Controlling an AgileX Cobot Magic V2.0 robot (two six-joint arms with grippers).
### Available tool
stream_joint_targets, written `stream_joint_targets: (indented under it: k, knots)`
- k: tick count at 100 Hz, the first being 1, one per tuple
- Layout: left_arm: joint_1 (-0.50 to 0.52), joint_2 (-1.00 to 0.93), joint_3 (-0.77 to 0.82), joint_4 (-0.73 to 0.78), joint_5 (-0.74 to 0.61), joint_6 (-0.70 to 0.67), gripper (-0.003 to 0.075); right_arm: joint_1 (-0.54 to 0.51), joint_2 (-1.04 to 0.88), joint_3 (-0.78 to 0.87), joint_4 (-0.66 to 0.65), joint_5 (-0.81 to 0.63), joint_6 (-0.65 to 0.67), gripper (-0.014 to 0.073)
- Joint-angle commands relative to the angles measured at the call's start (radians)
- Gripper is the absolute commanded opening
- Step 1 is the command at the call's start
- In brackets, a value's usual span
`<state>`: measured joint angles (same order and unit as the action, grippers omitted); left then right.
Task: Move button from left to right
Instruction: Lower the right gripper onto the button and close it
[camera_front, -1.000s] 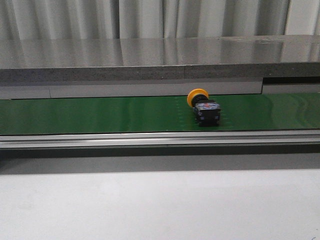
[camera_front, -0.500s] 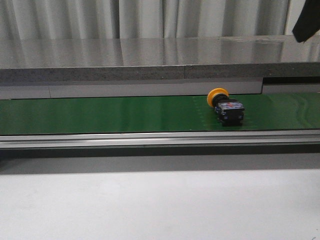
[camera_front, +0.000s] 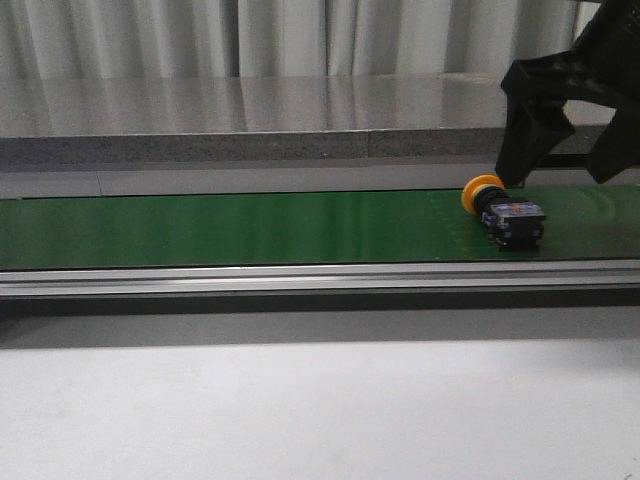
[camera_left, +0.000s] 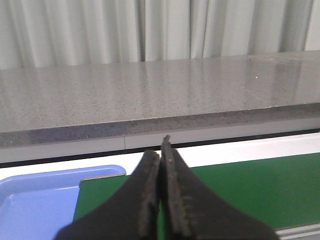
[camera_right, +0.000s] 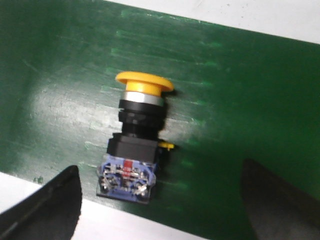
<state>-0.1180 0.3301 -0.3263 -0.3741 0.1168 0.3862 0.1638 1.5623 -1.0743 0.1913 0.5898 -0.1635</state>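
Note:
The button lies on its side on the green belt at the right, yellow cap toward the far edge, black body and blue terminal end toward me. My right gripper hangs open just above it, fingers spread, touching nothing. In the right wrist view the button lies between the two open fingertips, nearer the left one. My left gripper is shut and empty over the belt's left end; it does not show in the front view.
A blue tray sits at the belt's left end. A grey stone ledge runs behind the belt, a metal rail along its near edge, and a white table surface in front.
The button has travelled to the right along the belt. My right gripper has come down from the top right corner to just above it.

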Motion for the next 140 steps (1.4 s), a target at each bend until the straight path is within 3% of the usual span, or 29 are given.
stream_joint_targets:
  k: [1,33,40,57,64,98,140]
  knots:
    - [-0.009,0.006,-0.027,-0.009,-0.078,-0.003,-0.002,0.002,-0.009,-0.033,0.004,-0.079,-0.009,0.0636]
    - [-0.009,0.006,-0.027,-0.009,-0.078,-0.003,-0.002,0.002,0.071,-0.033,0.004,-0.115,-0.009,0.0615]
    - [-0.009,0.006,-0.027,-0.009,-0.078,-0.003,-0.002,0.002,0.081,-0.033,0.004,-0.11,-0.009,0.0547]
    - [-0.009,0.006,-0.027,-0.009,-0.078,-0.003,-0.002,0.002,0.083,-0.033,0.004,-0.097,-0.009,0.0276]
    - [-0.009,0.006,-0.027,-0.009,-0.078,-0.003,-0.002,0.002,0.083,-0.037,0.004,-0.084,-0.009,0.0218]
    - [-0.009,0.006,-0.027,-0.009,-0.078,-0.003,-0.002,-0.044,0.054,-0.187,-0.076,0.052,-0.009,0.0214]
    - [-0.009,0.006,-0.027,-0.009,-0.078,-0.003,-0.002,-0.366,0.05,-0.31,-0.129,0.097,-0.047,0.0214]
